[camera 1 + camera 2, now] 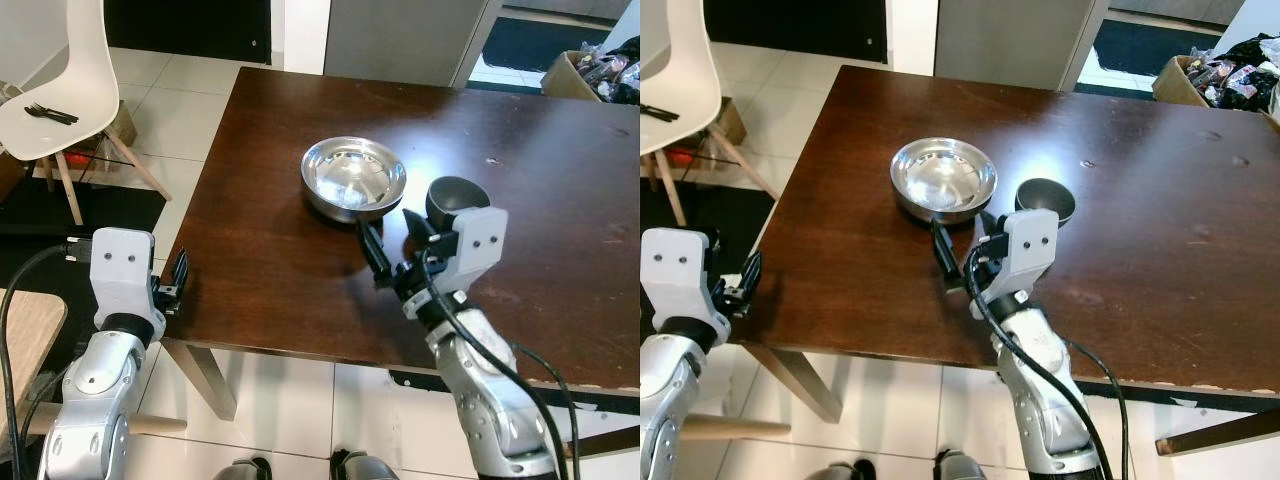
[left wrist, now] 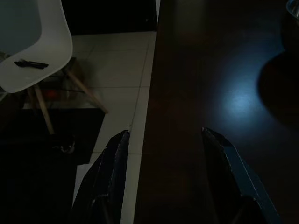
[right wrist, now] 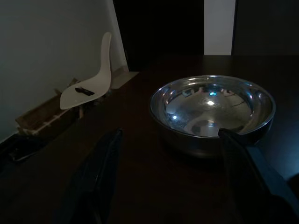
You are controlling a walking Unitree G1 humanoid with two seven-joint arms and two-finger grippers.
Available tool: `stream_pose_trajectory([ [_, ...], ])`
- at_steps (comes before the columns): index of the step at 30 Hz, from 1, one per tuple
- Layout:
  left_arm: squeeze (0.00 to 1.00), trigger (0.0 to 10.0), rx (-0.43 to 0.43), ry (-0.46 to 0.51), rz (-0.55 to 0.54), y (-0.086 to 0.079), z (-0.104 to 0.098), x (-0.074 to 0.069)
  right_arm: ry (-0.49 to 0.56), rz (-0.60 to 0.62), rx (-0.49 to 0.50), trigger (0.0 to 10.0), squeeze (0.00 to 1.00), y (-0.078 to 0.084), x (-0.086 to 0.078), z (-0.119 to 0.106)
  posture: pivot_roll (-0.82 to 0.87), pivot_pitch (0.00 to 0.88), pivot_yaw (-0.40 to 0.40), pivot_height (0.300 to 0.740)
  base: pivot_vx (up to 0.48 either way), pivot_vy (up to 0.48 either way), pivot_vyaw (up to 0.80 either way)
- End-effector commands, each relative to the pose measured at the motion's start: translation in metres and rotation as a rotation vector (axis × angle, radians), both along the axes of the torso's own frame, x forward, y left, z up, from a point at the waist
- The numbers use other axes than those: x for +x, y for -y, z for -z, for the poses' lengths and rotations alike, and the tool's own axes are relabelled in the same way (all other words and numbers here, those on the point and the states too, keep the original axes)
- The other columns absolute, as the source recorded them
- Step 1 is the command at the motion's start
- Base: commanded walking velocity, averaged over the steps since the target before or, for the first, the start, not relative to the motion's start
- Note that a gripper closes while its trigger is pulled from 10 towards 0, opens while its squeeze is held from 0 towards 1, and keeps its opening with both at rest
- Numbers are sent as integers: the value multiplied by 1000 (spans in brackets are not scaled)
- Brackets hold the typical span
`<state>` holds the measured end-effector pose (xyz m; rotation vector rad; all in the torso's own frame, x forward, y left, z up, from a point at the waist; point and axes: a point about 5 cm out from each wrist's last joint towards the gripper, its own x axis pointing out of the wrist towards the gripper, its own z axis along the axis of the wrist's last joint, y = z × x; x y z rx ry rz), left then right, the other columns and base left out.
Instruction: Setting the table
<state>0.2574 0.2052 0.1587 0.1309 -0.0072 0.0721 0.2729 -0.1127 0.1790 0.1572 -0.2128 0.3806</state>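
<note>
A shiny steel bowl point(image 1: 353, 177) stands on the dark wooden table point(image 1: 270, 280), toward its left half. Just right of it sits a smaller dark bowl point(image 1: 457, 199). My right gripper point(image 1: 396, 240) hovers low over the table right in front of the two bowls, open and holding nothing; its wrist view has the steel bowl point(image 3: 212, 109) just beyond the fingertips point(image 3: 112, 154). My left gripper point(image 1: 178, 280) is at the table's left edge, open and empty, half over the floor point(image 2: 117, 70). Black cutlery point(image 1: 50, 114) lies on a white chair point(image 1: 75, 70) to the left.
The white chair stands on the tiled floor left of the table, with a low crate point(image 1: 95, 150) under it. A cardboard box of clutter point(image 1: 590, 68) is at the back right. A wooden surface point(image 1: 25, 330) is at my near left.
</note>
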Motion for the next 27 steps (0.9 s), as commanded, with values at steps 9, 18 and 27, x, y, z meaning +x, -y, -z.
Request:
stream_pose_trajectory([
  [9, 0, 10000, 0, 14, 7, 5, 0, 2, -9, -9, -5, 10000, 0, -1, -1, 2, -78, 89, 12, 740, 0, 0, 0],
  [18, 0, 10000, -7, 11, 13, 8, 1, 2, -25, -15, -2, 10000, 0, -2, -3, 6, -78, 86, 9, 740, 0, 0, 0],
  [27, 0, 10000, 111, 17, 140, -11, -15, 9, -43, -61, -48, 10000, 0, 1, -9, 11, -74, 86, 6, 740, 0, 0, 0],
])
